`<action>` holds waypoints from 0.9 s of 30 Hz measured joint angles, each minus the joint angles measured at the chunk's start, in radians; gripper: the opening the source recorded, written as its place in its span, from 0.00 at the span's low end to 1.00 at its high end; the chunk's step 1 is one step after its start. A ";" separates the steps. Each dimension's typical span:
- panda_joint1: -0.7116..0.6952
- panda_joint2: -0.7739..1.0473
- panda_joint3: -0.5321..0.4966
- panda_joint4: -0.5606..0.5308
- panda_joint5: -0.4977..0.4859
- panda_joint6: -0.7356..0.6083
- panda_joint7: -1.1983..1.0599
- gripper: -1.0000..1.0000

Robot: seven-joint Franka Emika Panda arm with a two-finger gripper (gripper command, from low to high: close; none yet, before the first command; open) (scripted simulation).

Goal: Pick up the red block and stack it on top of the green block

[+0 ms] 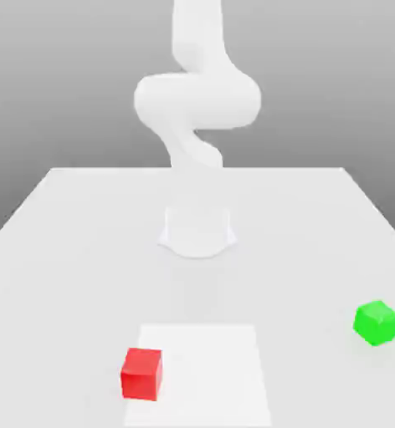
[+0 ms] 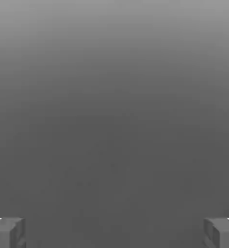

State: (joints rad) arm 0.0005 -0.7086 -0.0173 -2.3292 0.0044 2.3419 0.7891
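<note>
Red block (image 1: 141, 373) sits closest to the exterior camera, on the white table (image 1: 67, 251), low in frame and toward the exterior view's left. It rests on the left edge of a slightly brighter square patch (image 1: 209, 368) marked on the tabletop, partly overlapping that edge. Upright, flat on one face, nothing touching it.

Green block (image 1: 377, 323) is on the same table, well apart from the red one, out near the exterior view's right edge and a bit farther back. Also flat on the surface, nothing on top of it. So no stack: both cubes sit separately on the table.

Arm (image 1: 197, 100) rises from its round base (image 1: 197, 231) at the middle of the table, behind both blocks. White links fold up and go out of the top of the frame. Arm is near neither block.

Gripper (image 2: 114, 232): hand view catches the two grey fingertips (image 2: 7, 232), one in each lower corner of that picture, far apart with a wide gap between them. Jaws spread fully, released, nothing between them. Past the fingertips it's plain grey gradient, no block visible there.

Table surface is otherwise uniform white, grey backdrop behind it. No visible shadow under either cube, both fully seated on the table.
</note>
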 joint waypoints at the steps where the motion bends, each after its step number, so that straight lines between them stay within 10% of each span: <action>1: 0.000 0.039 -0.007 -0.013 0.002 0.018 -0.005 0.50; 27: -0.077 0.984 -0.073 -0.246 0.079 0.508 -0.129 0.50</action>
State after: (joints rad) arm -0.0764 0.2755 -0.0903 -2.5752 0.0835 2.8498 0.6603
